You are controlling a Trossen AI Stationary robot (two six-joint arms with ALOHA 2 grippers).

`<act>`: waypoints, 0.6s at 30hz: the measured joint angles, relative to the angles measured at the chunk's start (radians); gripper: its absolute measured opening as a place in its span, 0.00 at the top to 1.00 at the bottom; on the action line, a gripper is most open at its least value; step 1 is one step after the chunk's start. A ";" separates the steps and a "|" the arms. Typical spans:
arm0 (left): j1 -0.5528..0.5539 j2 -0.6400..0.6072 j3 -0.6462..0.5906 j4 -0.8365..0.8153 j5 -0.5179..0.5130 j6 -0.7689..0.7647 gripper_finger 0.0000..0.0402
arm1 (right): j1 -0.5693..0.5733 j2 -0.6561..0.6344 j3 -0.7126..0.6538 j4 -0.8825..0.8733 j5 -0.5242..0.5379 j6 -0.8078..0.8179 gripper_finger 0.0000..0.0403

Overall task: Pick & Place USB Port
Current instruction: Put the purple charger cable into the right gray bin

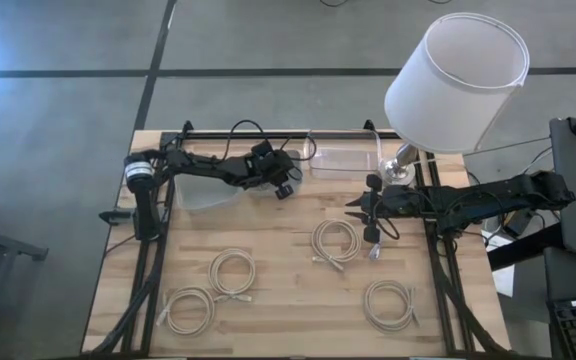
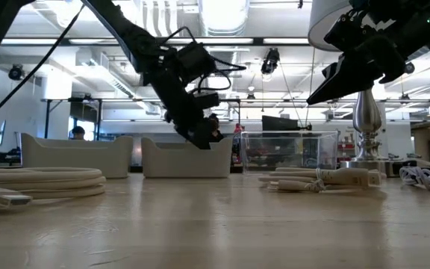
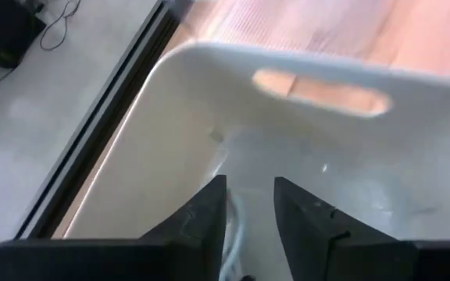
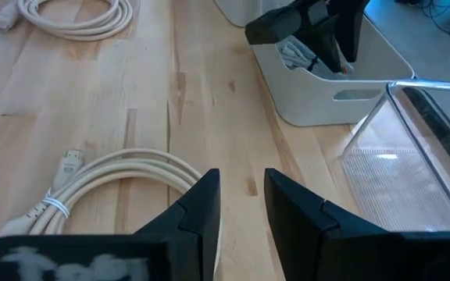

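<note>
Several coiled white USB cables lie flat on the wooden table: one near my right gripper, one, one and one. My left gripper hangs over the white bin, narrowly open. In the left wrist view a pale cable shows in the bin below the fingers. The right wrist view shows that cable bundle resting in the bin. My right gripper hovers narrowly open and holds nothing, just beyond the nearest coil.
A clear plastic bin stands right of the white bin along the far edge. A table lamp with a white shade and a metal base stands at the far right, close to my right arm. Black frame rails run along both sides.
</note>
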 joint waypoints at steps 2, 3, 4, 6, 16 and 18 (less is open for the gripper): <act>-0.014 0.000 0.031 -0.031 0.000 0.008 0.71 | 0.000 0.000 0.006 -0.002 0.000 -0.012 0.75; -0.021 0.000 0.051 -0.050 -0.001 0.010 0.71 | 0.000 0.000 0.013 -0.001 0.000 -0.016 0.74; -0.028 0.000 0.075 -0.076 -0.001 0.010 0.71 | 0.000 0.000 0.022 0.000 0.000 -0.017 0.73; -0.043 0.000 0.125 -0.149 -0.001 0.010 0.71 | 0.000 0.000 0.038 0.002 0.000 -0.019 0.72; -0.110 -0.001 0.459 -0.760 -0.009 -0.191 0.71 | 0.016 0.000 0.071 -0.061 0.001 0.138 0.64; -0.132 -0.009 0.500 -0.842 -0.016 -0.226 0.71 | 0.026 0.000 0.079 -0.091 0.002 0.189 0.63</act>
